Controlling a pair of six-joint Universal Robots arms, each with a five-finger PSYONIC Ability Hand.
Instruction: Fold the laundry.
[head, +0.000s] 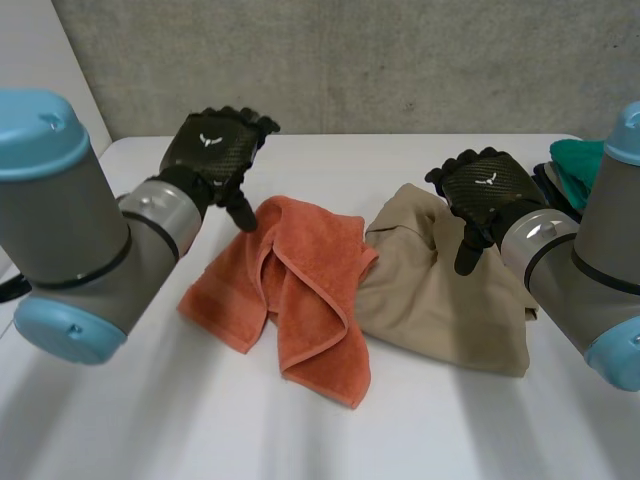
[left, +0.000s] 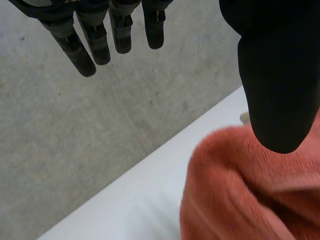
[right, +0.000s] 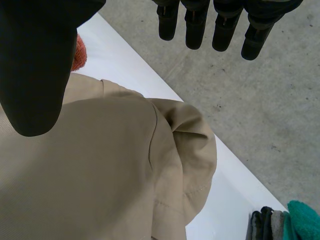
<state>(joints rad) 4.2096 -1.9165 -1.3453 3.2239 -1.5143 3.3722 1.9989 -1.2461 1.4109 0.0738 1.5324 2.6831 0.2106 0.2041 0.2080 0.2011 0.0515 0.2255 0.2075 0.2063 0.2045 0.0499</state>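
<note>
My left hand (head: 215, 150) and right hand (head: 487, 188) hover spread, holding nothing, over the crumpled towel (head: 300, 290) and tan garment (head: 440, 290), which touch mid-table (head: 300, 440). If I pinch the towel's doubled fold, both could drag.

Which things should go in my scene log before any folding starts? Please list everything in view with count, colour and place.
table: one, white, under everything
wall: one, grey concrete, behind the table
towel: one, orange, crumpled, mid-table
garment: one, beige, rumpled, touching the towel on the right-arm side
clothes pile: one, teal with dark and grey pieces, at the far right edge
left hand: one, black, open, over the towel's far edge
right hand: one, black, open, over the garment
arms: two, grey with light-blue caps, either side
</note>
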